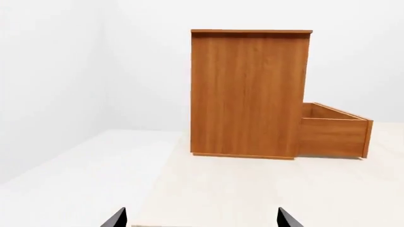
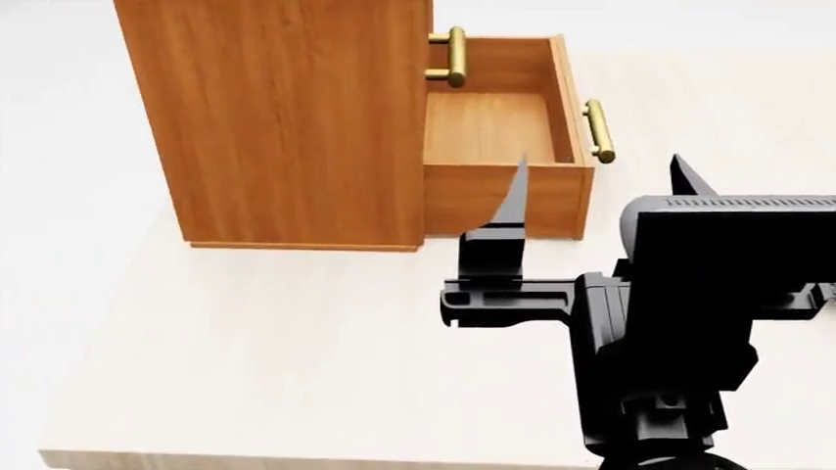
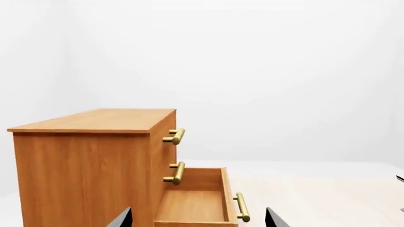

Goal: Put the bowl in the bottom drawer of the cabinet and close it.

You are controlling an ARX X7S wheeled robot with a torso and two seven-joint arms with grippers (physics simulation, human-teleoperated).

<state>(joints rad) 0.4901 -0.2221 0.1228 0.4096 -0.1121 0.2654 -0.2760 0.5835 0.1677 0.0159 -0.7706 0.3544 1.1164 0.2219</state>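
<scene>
The honey-brown cabinet (image 2: 288,117) (image 1: 246,94) (image 3: 82,175) stands on the pale table. Its bottom drawer (image 2: 451,196) (image 1: 331,137) (image 3: 192,205) is pulled out, and nothing lies inside it. The bowl is out of view in every frame. My right gripper (image 2: 598,184) (image 3: 199,218) hangs open well back from the drawer's near side, raised above the table, with nothing between its fingers. Only the fingertips of my left gripper (image 1: 202,220) show. It is open, raised, short of the table's front edge and well back from the cabinet's plain side.
The brass bar handle (image 2: 598,130) on the drawer front sticks out to the right. Two upper drawers with like handles (image 3: 177,136) (image 3: 177,172) are shut. The table (image 2: 261,343) ends at a front edge close to me and at a left edge.
</scene>
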